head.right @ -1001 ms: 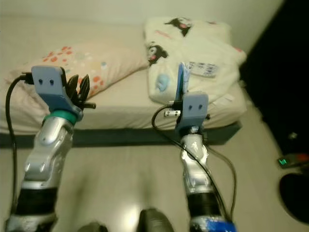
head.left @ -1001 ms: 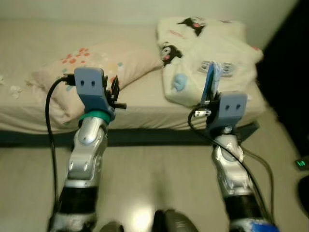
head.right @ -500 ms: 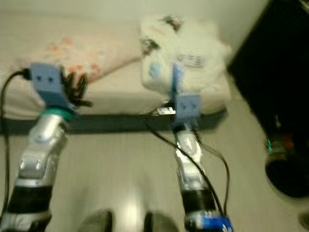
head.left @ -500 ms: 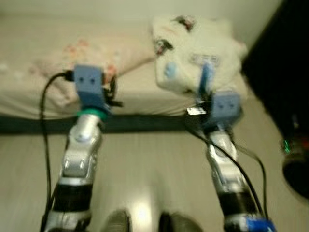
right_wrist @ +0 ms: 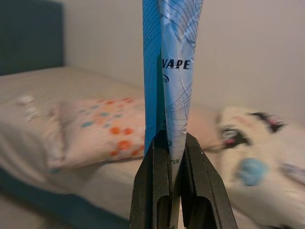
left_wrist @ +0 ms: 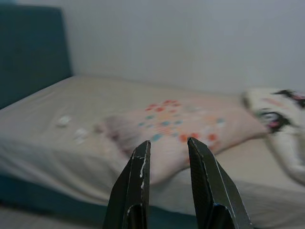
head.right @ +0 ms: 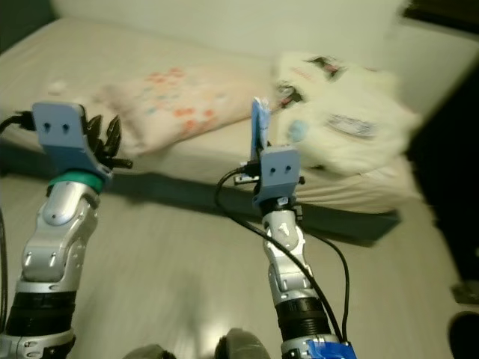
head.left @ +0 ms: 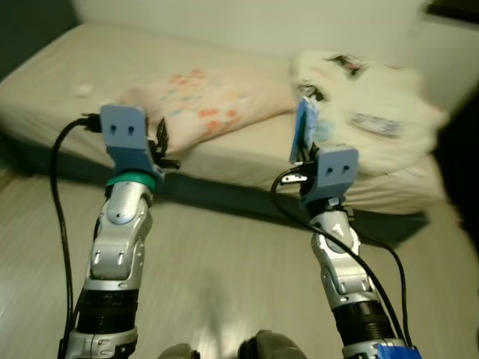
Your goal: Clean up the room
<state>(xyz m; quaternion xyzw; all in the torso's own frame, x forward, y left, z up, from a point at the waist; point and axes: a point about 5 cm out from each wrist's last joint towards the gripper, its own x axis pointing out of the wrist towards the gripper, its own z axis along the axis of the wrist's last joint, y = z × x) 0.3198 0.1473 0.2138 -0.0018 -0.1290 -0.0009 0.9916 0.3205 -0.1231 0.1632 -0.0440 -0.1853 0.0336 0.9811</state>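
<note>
Packet (right_wrist: 172, 62), blue, thin and judged light and crushable, is held upright by its lower edge in the clenched right claw (right_wrist: 175, 143), while the left claw (left_wrist: 167, 148) is held parted and empty before the bed (head.left: 45, 82).

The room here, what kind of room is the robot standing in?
Most likely a bedroom. A low bed with a beige sheet stands against the wall, a floral pillow lies on it, and a cartoon-print quilt is bunched beside the pillow. The right gripper holds a blue packet.
</note>
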